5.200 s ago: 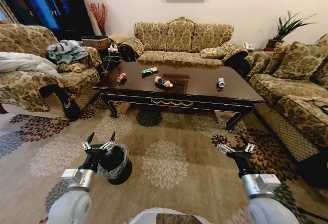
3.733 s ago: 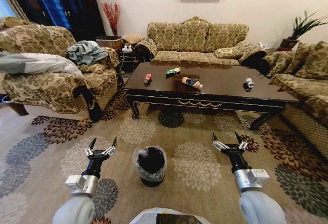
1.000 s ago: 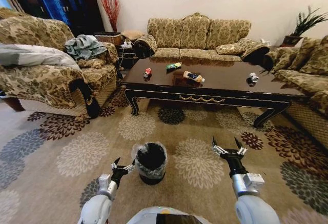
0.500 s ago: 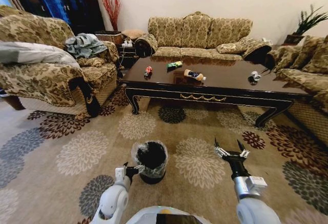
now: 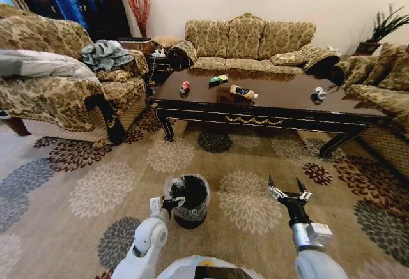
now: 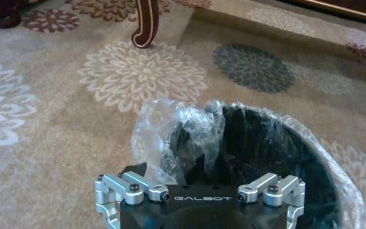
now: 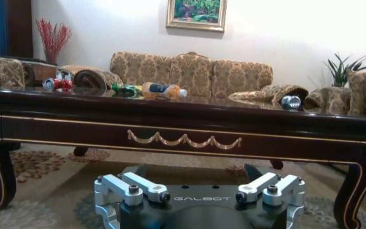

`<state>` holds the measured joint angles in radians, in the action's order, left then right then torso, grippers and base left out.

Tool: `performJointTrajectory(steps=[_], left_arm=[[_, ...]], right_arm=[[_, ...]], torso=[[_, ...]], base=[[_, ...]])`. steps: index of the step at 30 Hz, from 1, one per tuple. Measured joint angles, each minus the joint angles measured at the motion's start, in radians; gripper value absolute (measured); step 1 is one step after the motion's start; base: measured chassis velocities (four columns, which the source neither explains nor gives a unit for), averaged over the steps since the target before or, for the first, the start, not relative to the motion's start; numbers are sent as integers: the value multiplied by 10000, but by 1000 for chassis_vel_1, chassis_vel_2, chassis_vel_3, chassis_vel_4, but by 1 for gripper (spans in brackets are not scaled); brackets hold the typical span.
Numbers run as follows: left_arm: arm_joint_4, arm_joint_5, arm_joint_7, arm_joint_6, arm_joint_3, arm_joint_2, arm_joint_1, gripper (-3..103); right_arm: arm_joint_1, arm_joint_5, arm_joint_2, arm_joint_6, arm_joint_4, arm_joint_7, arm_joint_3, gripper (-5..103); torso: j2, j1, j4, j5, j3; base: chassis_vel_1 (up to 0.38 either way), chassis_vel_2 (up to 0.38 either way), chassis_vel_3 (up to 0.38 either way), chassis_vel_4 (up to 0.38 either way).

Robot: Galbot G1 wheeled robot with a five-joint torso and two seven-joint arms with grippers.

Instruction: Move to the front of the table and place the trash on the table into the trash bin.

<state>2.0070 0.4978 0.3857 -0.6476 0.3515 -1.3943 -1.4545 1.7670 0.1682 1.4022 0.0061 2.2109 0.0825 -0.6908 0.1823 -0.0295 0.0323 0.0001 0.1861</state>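
The left hand (image 5: 174,202) sits at the near rim of the trash bin (image 5: 190,193), touching its crinkled liner; its fingers are spread. The right hand (image 5: 289,195) hovers spread and empty, beside the bin on its right. A nudge from the left hand could tip the bin or drag the liner off. Beyond the bin, well apart from both hands, the trash lies on the worktop (image 5: 281,110): red can (image 5: 185,87), green wrapper (image 5: 218,80), bottle (image 5: 242,92), silvery can (image 5: 318,93).

table (image 5: 281,105): red can (image 5: 185,87) | green wrapper (image 5: 218,80) | bottle (image 5: 242,92) | silvery can (image 5: 318,93)
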Motion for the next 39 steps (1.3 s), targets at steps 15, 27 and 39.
performJointTrajectory(steps=[15, 27, 39], left_arm=[[-2123, -622, -189, 191, -143, 541, 1052, 100], [-2656, -1245, -350, 517, -115, 614, 1191, 77], [-2375, -1282, -406, 617, -78, 548, 839, 34]], right_arm=[[88, -45, 79, 158, -81, -1, -187, 100], [9, -41, 141, 224, -287, 12, -219, 100], [-279, -125, 133, 255, -564, 148, 38, 100]], torso=[[48, -16, 1, -2, 31], [69, -21, 0, 2, 39], [73, -27, 0, -5, 49]], base=[[0, 0, 0, 0], [0, 0, 0, 0], [0, 0, 0, 0]])
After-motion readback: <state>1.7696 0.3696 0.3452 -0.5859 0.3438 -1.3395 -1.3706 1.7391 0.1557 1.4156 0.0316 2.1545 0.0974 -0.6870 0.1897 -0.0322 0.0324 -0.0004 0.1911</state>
